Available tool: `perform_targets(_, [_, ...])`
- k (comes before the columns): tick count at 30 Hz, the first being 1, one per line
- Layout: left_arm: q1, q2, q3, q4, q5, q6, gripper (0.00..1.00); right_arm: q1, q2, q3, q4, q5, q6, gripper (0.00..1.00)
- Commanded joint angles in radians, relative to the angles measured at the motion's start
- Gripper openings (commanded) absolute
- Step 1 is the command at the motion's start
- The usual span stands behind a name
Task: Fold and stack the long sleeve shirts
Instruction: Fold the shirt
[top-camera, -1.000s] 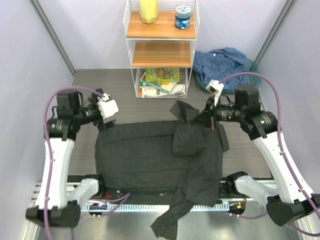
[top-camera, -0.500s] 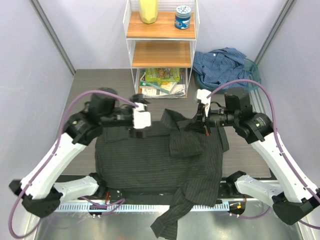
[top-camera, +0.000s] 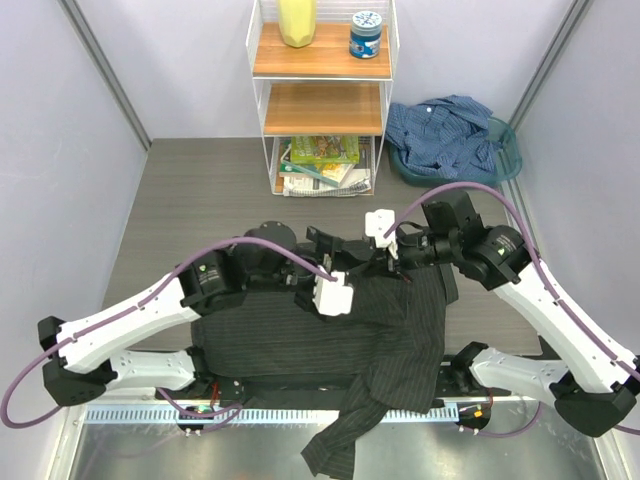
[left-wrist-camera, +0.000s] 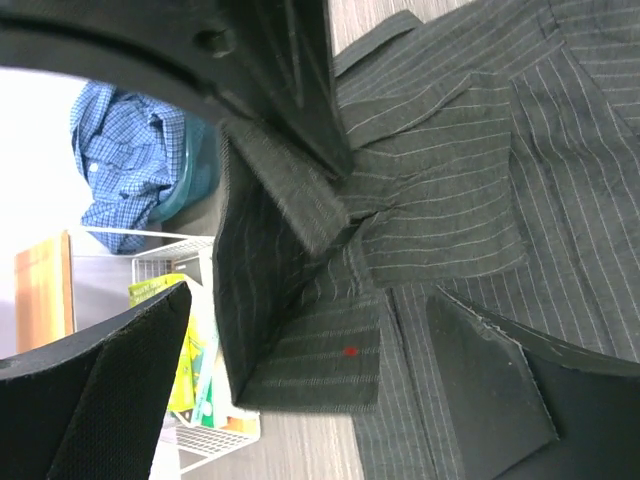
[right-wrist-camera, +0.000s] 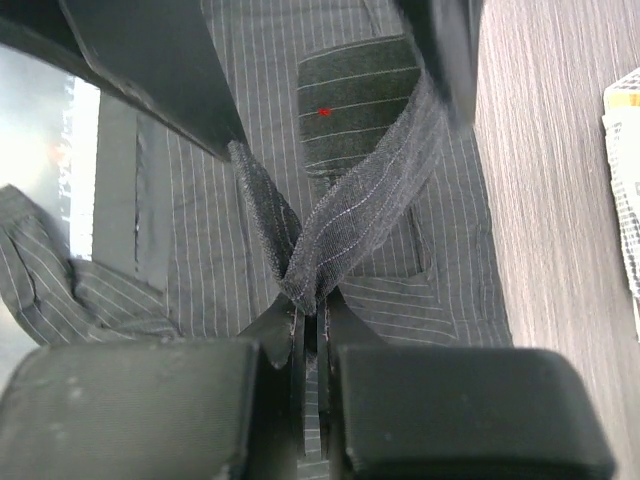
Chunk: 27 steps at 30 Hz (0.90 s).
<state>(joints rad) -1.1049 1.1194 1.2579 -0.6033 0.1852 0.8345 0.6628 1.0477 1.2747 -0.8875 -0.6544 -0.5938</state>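
With the right gripper pinching a lifted fold of the charcoal shirt spread at near centre, the left gripper holding its jaws wide apart above it, and the blue shirt heaped far right, any sideways pull may slip the fold free or drag the body askew.

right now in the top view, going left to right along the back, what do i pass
yellow container → blue-lidded jar → blue shirt in its teal basket; the charcoal shirt lies nearer, not in that row

Charcoal shirt upper half largely beneath both arms overhead; shelf clutter indistinct.
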Motion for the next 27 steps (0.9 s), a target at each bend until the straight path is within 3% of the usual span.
perform_targets(1, [-0.065,0.014,-0.014,0.119,-0.118,0.009,0.96,0.044,-0.012,0.046,-0.011,0.051,-0.083,0.02])
perform_targets(4, [-0.102,0.016,0.001,0.119,-0.139,-0.073,0.65,0.07,-0.025,0.032,-0.002,0.085,-0.106,0.02])
perform_targets(5, [-0.113,0.011,0.003,0.117,-0.13,-0.099,0.41,0.073,-0.028,0.031,0.001,0.09,-0.107,0.02])
perform_targets(7, [-0.13,-0.012,0.003,0.065,-0.116,-0.135,0.22,0.077,-0.037,0.031,0.019,0.108,-0.106,0.03])
perform_targets(8, [-0.151,-0.021,-0.002,0.044,-0.116,-0.156,0.05,0.077,-0.041,0.029,0.031,0.114,-0.098,0.04])
perform_targets(9, [-0.157,-0.036,-0.002,0.022,-0.104,-0.176,0.0,0.075,-0.046,0.025,0.044,0.117,-0.095,0.07])
perform_targets(11, [-0.156,-0.052,0.006,-0.084,-0.054,-0.21,0.0,0.077,-0.057,0.023,0.051,0.153,-0.066,0.37])
perform_targets(13, [-0.156,-0.084,0.005,-0.215,0.06,-0.196,0.0,0.077,-0.06,0.022,0.062,0.225,-0.014,0.54])
perform_targets(17, [-0.158,-0.128,0.011,-0.337,0.183,-0.201,0.0,0.032,-0.106,-0.003,0.065,0.415,0.018,0.59])
perform_targets(18, [-0.156,-0.133,0.029,-0.354,0.204,-0.199,0.0,-0.029,-0.112,-0.021,0.08,0.447,0.025,0.61])
perform_targets(20, [-0.159,-0.13,0.049,-0.409,0.281,-0.198,0.0,-0.141,-0.11,-0.037,0.097,0.414,0.043,0.67])
perform_targets(21, [-0.164,-0.125,0.057,-0.423,0.311,-0.204,0.0,-0.272,-0.082,-0.04,0.107,0.319,0.048,0.68])
perform_targets(23, [-0.199,-0.106,0.08,-0.434,0.344,-0.23,0.0,-0.406,-0.008,-0.008,0.107,0.235,0.095,0.67])
perform_targets(24, [-0.21,-0.098,0.087,-0.432,0.35,-0.236,0.0,-0.499,0.088,0.014,0.076,0.158,0.097,0.65])
perform_targets(27, [-0.239,-0.073,0.109,-0.412,0.364,-0.258,0.0,-0.552,0.319,0.107,0.006,0.104,0.12,0.52])
